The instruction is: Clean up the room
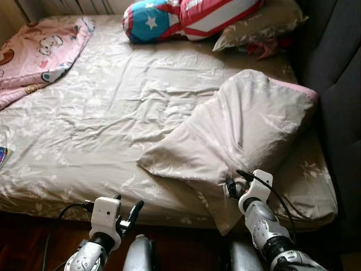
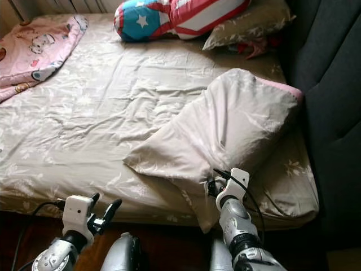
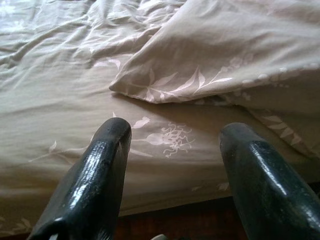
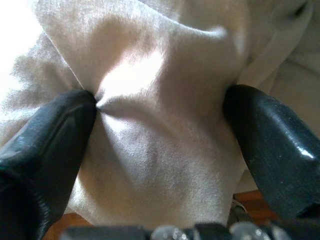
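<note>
A large beige pillow (image 1: 242, 130) lies slantwise on the right half of the bed (image 1: 84, 130), its near corner hanging over the front edge. My right gripper (image 1: 230, 189) is at that corner. In the right wrist view its black fingers (image 4: 50, 135) stand apart, and the pillow fabric (image 4: 155, 130) bulges between them; one finger presses a crease into the cloth. My left gripper (image 1: 127, 206) hovers open at the bed's front edge, left of the pillow. In the left wrist view the pillow's other corner (image 3: 150, 90) lies just beyond its fingers (image 3: 95, 175).
A star-and-stripes cushion (image 1: 169, 20) and a second beige pillow (image 1: 256, 28) lie at the head of the bed. A pink blanket (image 1: 39, 51) covers the far left corner. A dark upholstered wall (image 1: 338, 84) runs along the right. Dark wooden floor (image 1: 22, 237) lies below.
</note>
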Robot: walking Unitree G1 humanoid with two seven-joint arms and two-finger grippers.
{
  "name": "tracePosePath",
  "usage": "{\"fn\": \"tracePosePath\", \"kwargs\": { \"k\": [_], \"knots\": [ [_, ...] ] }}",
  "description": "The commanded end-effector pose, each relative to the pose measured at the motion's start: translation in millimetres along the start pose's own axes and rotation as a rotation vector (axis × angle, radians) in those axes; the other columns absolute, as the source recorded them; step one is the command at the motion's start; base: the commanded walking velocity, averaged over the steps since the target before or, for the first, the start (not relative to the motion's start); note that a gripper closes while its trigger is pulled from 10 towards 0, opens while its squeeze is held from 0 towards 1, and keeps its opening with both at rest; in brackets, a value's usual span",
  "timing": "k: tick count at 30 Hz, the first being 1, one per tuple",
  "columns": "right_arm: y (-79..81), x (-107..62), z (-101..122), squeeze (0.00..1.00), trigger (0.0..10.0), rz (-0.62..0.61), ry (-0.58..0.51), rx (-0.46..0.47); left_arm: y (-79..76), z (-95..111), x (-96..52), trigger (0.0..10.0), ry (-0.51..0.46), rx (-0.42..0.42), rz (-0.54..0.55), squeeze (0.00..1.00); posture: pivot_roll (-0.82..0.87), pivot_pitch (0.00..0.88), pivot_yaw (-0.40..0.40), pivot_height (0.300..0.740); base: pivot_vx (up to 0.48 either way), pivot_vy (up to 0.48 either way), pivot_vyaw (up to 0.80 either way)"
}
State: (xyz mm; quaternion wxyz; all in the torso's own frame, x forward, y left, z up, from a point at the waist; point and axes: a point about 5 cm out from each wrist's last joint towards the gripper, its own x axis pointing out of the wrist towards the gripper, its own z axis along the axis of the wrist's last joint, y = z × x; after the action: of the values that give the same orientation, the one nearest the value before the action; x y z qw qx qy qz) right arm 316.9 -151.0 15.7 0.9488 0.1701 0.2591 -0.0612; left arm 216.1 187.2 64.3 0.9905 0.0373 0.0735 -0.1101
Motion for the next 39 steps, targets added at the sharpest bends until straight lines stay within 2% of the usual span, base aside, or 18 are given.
{"fn": "tracePosePath", "kwargs": {
  "k": [1,6,17,24,34,35,36,37,39],
  "knots": [
    [3.2,-1.0,-11.5,0.00,10.0,0.010,0.044,-0.005,2.3,0.2,-5.9,10.0,0.018,0.009,0.000,0.00,0.07,0.276,0.093,0.650,0.000,0.000,0.00],
    [5.7,-0.7,-11.6,0.00,10.0,0.023,0.028,-0.031,1.5,10.5,-12.0,10.0,0.008,0.021,-0.007,0.00,0.10,0.307,0.106,0.650,0.000,0.000,0.00],
    [7.8,0.5,1.6,0.00,10.0,0.014,-0.078,-0.006,-1.6,32.0,-28.0,10.0,-0.013,0.035,-0.012,0.00,0.14,0.370,0.119,0.650,0.000,0.000,0.00],
    [19.6,0.6,-1.2,0.00,10.0,0.079,-0.069,-0.011,-3.2,38.1,-39.1,10.0,0.000,0.034,-0.008,0.00,0.16,0.399,0.120,0.650,0.000,0.000,0.00],
    [27.2,-0.4,-7.4,0.00,10.0,0.119,-0.054,-0.022,-5.5,44.5,-46.4,10.0,0.010,0.034,-0.006,0.00,0.18,0.416,0.124,0.650,0.000,0.000,0.00],
    [28.5,-0.6,-7.4,0.00,8.4,0.128,-0.057,-0.022,-5.9,44.7,-46.0,10.0,0.011,0.033,-0.007,0.00,0.18,0.416,0.124,0.650,0.000,0.000,0.00],
    [29.5,-0.7,-7.5,0.00,8.4,0.133,-0.059,-0.023,-6.2,45.0,-46.1,10.0,0.011,0.033,-0.007,0.00,0.18,0.418,0.124,0.650,0.000,0.000,0.00],
    [30.3,-0.9,-8.2,0.00,0.0,0.139,-0.060,-0.027,-6.8,45.2,-45.8,10.0,0.012,0.032,-0.008,0.00,0.18,0.418,0.124,0.650,0.000,0.000,0.00],
    [31.8,-1.7,-10.6,0.00,0.0,0.152,-0.059,-0.042,-8.1,45.8,-46.0,10.0,0.012,0.030,-0.009,0.00,0.18,0.421,0.125,0.650,0.000,0.000,0.00]
  ]
}}
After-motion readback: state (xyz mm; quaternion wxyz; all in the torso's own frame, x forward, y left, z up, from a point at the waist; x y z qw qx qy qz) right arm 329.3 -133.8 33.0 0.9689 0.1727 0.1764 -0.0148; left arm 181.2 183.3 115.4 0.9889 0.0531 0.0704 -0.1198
